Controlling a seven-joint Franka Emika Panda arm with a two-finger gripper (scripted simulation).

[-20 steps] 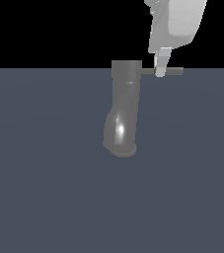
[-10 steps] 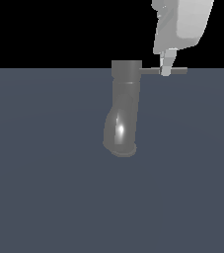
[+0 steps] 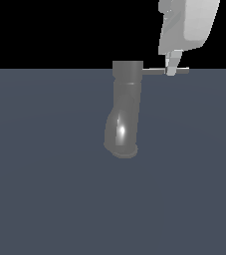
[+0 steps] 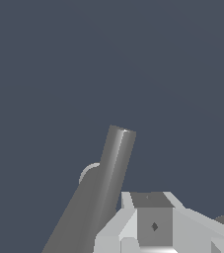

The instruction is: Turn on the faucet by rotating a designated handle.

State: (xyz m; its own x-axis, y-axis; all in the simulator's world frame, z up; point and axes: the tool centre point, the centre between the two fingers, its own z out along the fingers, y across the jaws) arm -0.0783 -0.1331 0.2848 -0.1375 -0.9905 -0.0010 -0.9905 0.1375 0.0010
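Claw (image 3: 170,68) over handle (image 3: 157,71), exterior view only

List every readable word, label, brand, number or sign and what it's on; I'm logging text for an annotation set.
None: no text can be read in either view.
The faucet, the handle and the pincer are plain grey or white.
A small dark diamond mark on the pincer body in the wrist view is a shape, not a character.

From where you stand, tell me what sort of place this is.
Likely a bare simulated test scene: a lone faucet with a thin handle on a flat grey floor, black void behind, gripper at the handle.
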